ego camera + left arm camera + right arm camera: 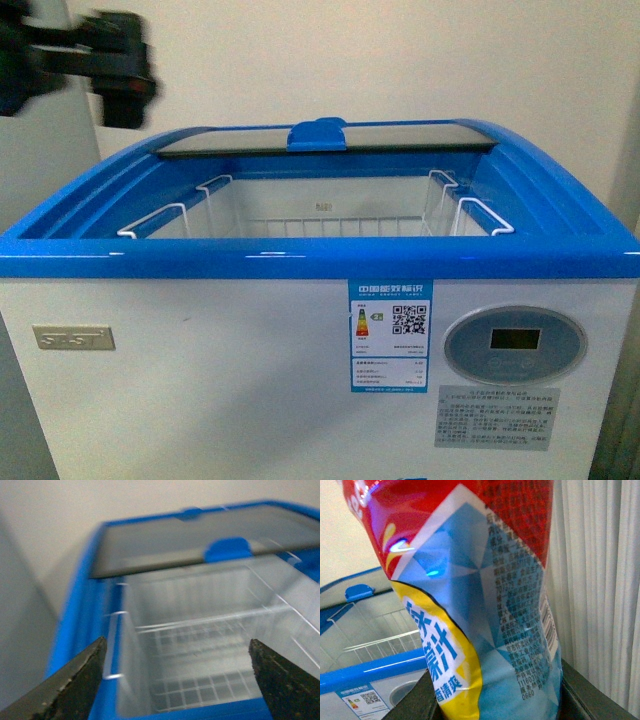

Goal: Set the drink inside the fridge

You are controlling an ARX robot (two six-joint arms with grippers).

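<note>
Drink point(470, 580): clear bottle with a red, yellow and blue label carrying white lettering; it fills the right wrist view, standing roughly upright; cap out of frame.
Right gripper point(500, 696): clenched on the drink; a dark finger point(417, 702) presses one side of the lower label and its partner presses the other.
Where the drink is: in the right gripper, outside the fridge, on the side of its front face; the open top lies behind it, lower down; a white pleated curtain point(597, 580) hangs close by.
Left gripper point(177, 641): released; the two dark fingers point(75, 680) stand wide apart, with the fridge's interior showing between them.
Left arm point(100, 65): a dark, blurred shape raised above the fridge's far left corner in the front view.
Fridge point(200, 400): white chest body with a blue rim point(300, 262); open at the top.
Glass lid point(420, 137): slid to the back half; its blue handle point(318, 134) sits at the middle of the lid's front edge.
Wire basket point(300, 226): white, hanging inside the opening.
Front face: energy label point(390, 335) with a QR code near the centre; round grey display point(515, 345) to its right; small brand plate point(72, 337) at the left.
Wall point(420, 60): plain, pale, just behind the fridge.
</note>
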